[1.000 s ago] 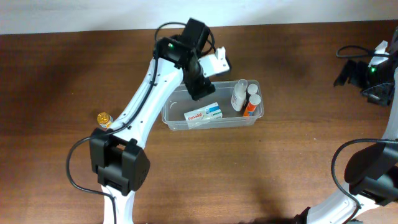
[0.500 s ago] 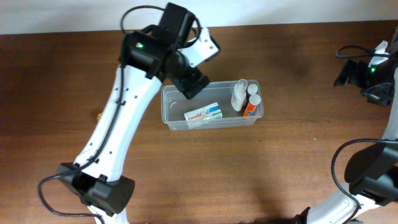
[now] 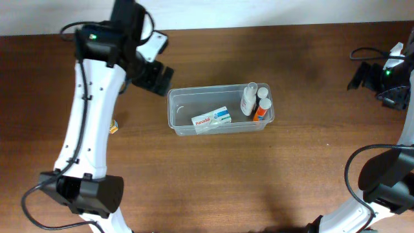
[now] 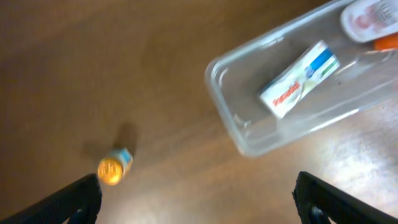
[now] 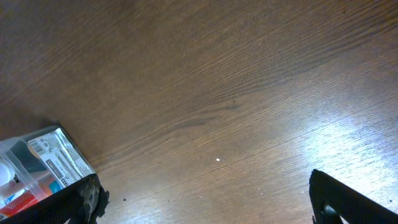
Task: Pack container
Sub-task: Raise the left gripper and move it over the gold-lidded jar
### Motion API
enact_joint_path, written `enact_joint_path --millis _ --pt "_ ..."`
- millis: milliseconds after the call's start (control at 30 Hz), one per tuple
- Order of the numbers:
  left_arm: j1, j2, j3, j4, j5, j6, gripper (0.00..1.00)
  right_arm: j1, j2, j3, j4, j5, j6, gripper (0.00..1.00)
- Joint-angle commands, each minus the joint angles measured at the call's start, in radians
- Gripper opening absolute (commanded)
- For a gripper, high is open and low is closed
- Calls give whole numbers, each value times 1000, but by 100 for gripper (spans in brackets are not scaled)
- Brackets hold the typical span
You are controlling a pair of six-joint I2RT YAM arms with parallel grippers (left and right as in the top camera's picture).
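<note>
Here, the clear, shallow rectangular plastic container (image 3: pixel 184 103) is pictured mid-way across the brown wooden counter (image 3: pixel 213 188). A white cardboard box printed in blue and green (image 3: pixel 211 118) is laid flat inside it. A white bottle (image 3: pixel 248 99) and an orange tube with a white cap (image 3: pixel 261 109) are stood at its right end. A small gold-topped bottle (image 4: pixel 114 168) is seen outside, on the counter well to the container's left. The left gripper (image 4: pixel 198 198) is held above the counter between the two, spread wide and empty. The right gripper (image 5: pixel 205 200), likewise spread and empty, is kept far to the right. The thin-walled container is judged light, flexible and easily slid when nudged. It is best held by the rim of a long wall, should steadying be needed.
</note>
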Motion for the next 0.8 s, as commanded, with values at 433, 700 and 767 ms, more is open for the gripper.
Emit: enact_joint_path --millis 433,700,767 --pt "181 -13 -85 -41 -63 -230 99 -1 -15 2 0 -5 7 98" --pt "324 -13 -183 -33 -35 -319 99 -1 -15 2 0 -5 7 98" --pt "341 -13 -212 -20 -34 -319 99 -1 -15 2 0 -5 7 98"
